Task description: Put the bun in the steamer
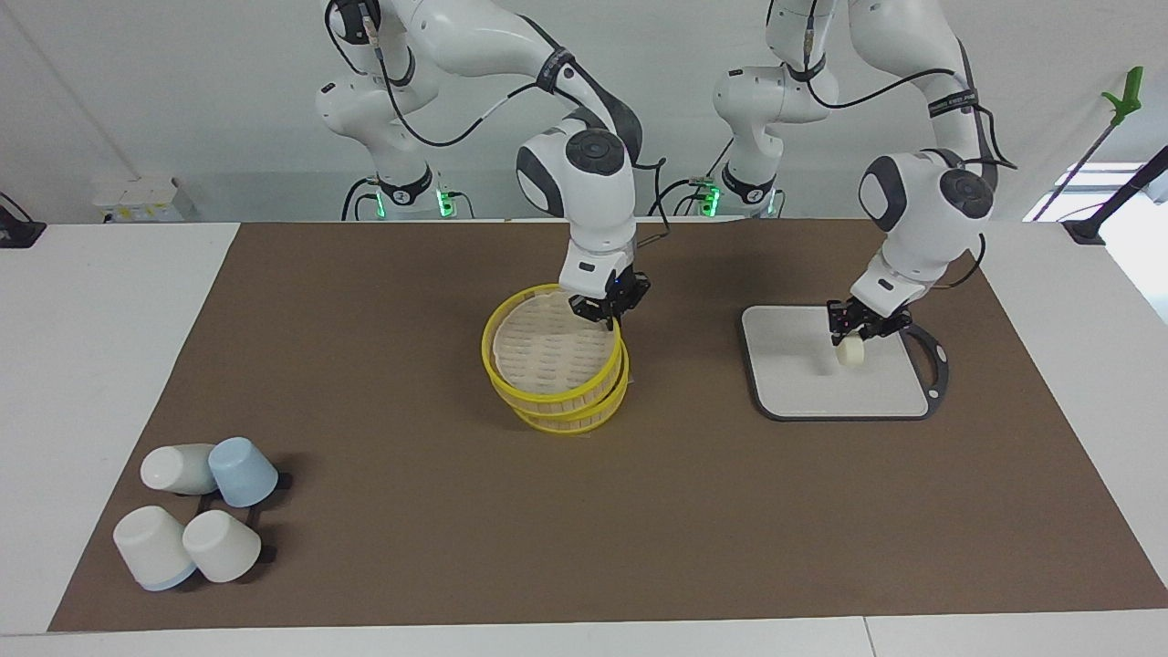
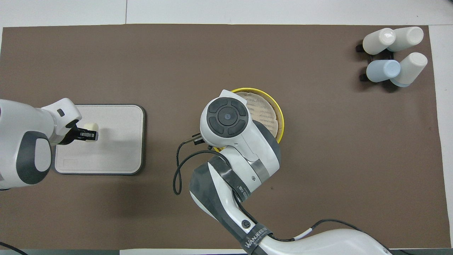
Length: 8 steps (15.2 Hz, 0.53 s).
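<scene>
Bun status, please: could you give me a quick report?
Left end effector shut on bun over grey board. Right end effector holds steamer lid tilted on steamer base, covering it.

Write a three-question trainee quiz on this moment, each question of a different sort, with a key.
1. True or false: the bun lies inside the steamer.
2. The left end effector is shut on: A) a cup B) the bun C) nothing.
3. Fill in: the right end effector holds the steamer's ____ by its rim.

Key: 1 false, it is over the grey board. 2 B. 3 top piece.
</scene>
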Each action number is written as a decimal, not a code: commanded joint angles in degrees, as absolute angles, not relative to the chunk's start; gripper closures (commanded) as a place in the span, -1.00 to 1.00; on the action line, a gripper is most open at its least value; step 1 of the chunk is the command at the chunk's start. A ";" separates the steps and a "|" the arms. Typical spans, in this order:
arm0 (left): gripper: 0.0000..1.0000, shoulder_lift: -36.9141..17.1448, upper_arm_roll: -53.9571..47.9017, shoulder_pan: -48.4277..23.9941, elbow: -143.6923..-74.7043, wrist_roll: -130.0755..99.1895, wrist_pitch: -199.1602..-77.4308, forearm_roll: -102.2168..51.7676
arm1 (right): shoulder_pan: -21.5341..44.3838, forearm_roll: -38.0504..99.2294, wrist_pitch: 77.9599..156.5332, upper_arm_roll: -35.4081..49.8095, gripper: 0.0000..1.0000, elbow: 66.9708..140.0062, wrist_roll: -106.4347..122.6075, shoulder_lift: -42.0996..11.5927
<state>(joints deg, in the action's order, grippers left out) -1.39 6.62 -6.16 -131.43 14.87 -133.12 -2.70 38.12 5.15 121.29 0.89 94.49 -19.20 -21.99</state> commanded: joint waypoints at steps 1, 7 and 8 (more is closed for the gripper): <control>0.28 0.35 5.98 -5.63 -137.80 17.14 -140.69 -3.51 | 38.50 5.54 122.61 0.53 1.00 93.52 -22.22 -22.50; -1.00 -1.14 5.98 -5.63 -137.56 17.05 -141.86 -3.43 | 40.34 5.54 126.38 0.53 1.00 94.48 -26.45 -23.91; -1.00 -1.06 5.98 -5.63 -136.16 17.05 -140.03 -3.43 | 40.43 5.54 126.82 0.53 1.00 94.83 -26.37 -23.91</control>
